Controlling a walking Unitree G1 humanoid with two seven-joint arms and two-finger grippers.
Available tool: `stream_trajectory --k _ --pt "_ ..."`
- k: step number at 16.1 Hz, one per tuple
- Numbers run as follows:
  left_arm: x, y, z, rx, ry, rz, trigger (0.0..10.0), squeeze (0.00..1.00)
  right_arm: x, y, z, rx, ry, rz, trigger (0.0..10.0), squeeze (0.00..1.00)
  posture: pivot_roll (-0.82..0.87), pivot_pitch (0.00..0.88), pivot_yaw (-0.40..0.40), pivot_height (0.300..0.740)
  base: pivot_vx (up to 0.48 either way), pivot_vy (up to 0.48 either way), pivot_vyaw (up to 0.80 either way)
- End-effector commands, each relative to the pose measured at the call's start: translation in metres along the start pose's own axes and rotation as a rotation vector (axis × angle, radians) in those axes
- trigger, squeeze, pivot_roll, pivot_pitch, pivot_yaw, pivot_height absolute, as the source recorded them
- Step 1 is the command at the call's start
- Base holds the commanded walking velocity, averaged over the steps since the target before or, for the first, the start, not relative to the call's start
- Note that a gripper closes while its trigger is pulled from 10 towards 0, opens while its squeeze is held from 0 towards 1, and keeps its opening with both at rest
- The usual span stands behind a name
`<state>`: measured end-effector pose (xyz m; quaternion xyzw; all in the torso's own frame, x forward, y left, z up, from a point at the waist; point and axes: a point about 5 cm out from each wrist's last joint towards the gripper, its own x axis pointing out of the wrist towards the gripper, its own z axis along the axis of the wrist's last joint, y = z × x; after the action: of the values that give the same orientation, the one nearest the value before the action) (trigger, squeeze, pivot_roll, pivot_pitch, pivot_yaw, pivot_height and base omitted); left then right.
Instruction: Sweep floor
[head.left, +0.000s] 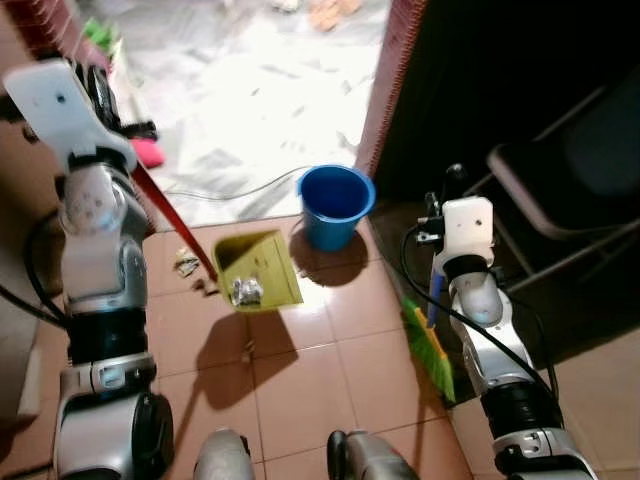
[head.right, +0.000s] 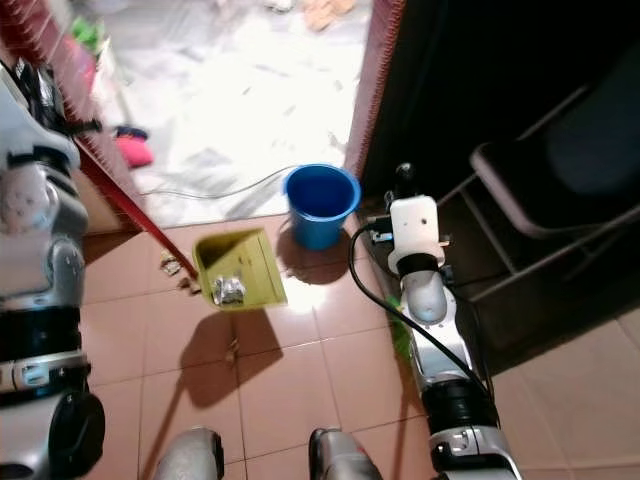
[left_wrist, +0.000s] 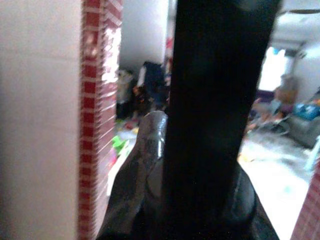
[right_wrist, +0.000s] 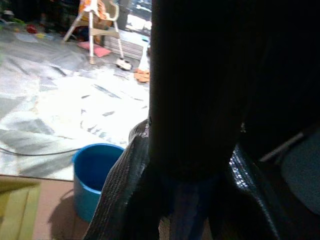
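Note:
A yellow-green dustpan (head.left: 258, 270) is held tilted above the terracotta tiles, with crumpled silvery trash (head.left: 246, 291) inside it. Its long red handle (head.left: 170, 215) runs up to my left gripper (head.left: 105, 92), which is shut on it at the upper left. My right gripper (head.left: 452, 185) is shut on the blue handle (head.left: 437, 290) of a broom. The green bristles (head.left: 430, 350) touch the floor beside my right arm. In the right wrist view the blue handle (right_wrist: 187, 210) sits between the fingers (right_wrist: 125, 190). Small scraps (head.left: 186, 263) lie left of the dustpan.
A blue bucket (head.left: 335, 205) stands just beyond the dustpan at the doorway. A dark folding chair (head.left: 570, 190) is at the right. A brick door post (head.left: 385, 90) rises behind the bucket. A cable (head.left: 240, 188) and a pink object (head.left: 150, 152) lie on the pale floor beyond.

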<state>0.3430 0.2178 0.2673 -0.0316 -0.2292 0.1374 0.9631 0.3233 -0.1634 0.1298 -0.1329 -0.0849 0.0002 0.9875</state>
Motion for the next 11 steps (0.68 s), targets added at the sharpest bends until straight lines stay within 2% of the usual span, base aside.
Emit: stream_trajectory --k 1,6,11 --pt "0.01 -0.007 0.029 -0.055 -0.121 -0.013 10.0 0.0 0.003 -0.003 0.004 -0.01 -0.023 -0.006 10.0 0.0 -0.01 0.112 -0.044 0.74 0.262 0.0 -0.6" --pt "0.022 -0.016 0.038 -0.084 -0.155 -0.027 10.0 0.0 0.001 0.001 0.003 -0.005 -0.019 0.011 10.0 0.0 -0.01 0.112 -0.04 0.74 0.312 0.0 -0.5" --pt "0.023 -0.02 0.041 -0.099 -0.167 -0.039 10.0 0.0 0.002 0.002 0.004 -0.004 -0.025 0.021 10.0 0.0 -0.01 0.106 -0.043 0.74 0.432 0.0 -0.48"
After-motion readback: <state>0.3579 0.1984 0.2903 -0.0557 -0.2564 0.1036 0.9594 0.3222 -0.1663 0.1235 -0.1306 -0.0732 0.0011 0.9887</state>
